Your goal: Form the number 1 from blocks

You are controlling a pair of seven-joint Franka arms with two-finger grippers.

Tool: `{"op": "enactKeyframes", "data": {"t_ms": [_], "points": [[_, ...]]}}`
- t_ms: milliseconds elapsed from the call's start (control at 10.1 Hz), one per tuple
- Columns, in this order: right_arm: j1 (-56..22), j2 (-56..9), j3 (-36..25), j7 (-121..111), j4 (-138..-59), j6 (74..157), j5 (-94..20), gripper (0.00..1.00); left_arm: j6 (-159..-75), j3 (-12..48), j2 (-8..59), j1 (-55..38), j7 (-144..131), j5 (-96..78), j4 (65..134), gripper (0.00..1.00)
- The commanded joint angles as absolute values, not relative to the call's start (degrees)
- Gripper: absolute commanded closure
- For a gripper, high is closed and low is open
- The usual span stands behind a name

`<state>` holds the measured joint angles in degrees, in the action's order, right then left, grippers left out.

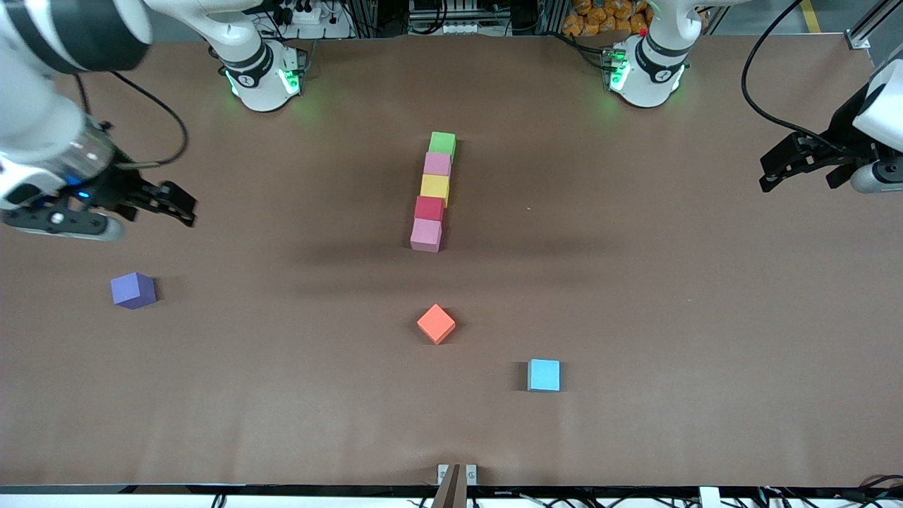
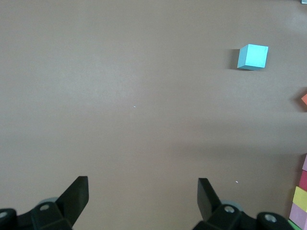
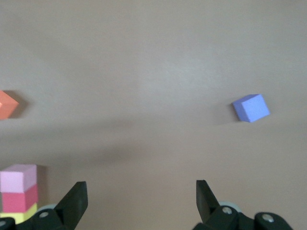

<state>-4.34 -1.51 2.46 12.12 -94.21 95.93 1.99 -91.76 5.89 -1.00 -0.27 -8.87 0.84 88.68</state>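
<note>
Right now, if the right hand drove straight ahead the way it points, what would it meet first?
Probably only bare table: the open right hand aims between the purple block and orange block. Depth unclear.

- Five blocks (image 1: 434, 192) stand touching in one line at mid-table, running from nearer the arms' bases toward the front camera.
- Three loose cubes (image 1: 436, 324) lie apart, nearer the camera.

Brown matte table (image 1: 635, 317) under even overhead light

Nearly the whole frame is filled by the tabletop. Along the top edge, metal framing, dark cables (image 1: 451, 17) and orange objects (image 1: 607, 17) are seen; soft shadows are cast across the middle.
</note>
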Motion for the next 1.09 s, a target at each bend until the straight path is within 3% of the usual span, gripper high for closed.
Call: {"op": "enactKeyframes", "data": {"t_ms": [0, 197, 986], "points": [[-3.3, -0.2, -0.3, 6.0, -95.2, 92.8, 1.5, 0.00, -91.1, 6.0, -1.9, 0.1, -7.6, -0.5, 89.2, 0.00], [-3.0, 0.1, -3.4, 2.6, -95.3, 92.7, -1.3, 0.00, -91.1, 6.1, -1.9, 0.0, -7.6, -0.4, 89.2, 0.00], [-2.5, 0.7, -4.0, -1.1, -95.3, 93.4, -1.1, 0.00, -91.1, 6.1, -2.2, 0.2, -7.6, -0.5, 89.2, 0.00]]}}
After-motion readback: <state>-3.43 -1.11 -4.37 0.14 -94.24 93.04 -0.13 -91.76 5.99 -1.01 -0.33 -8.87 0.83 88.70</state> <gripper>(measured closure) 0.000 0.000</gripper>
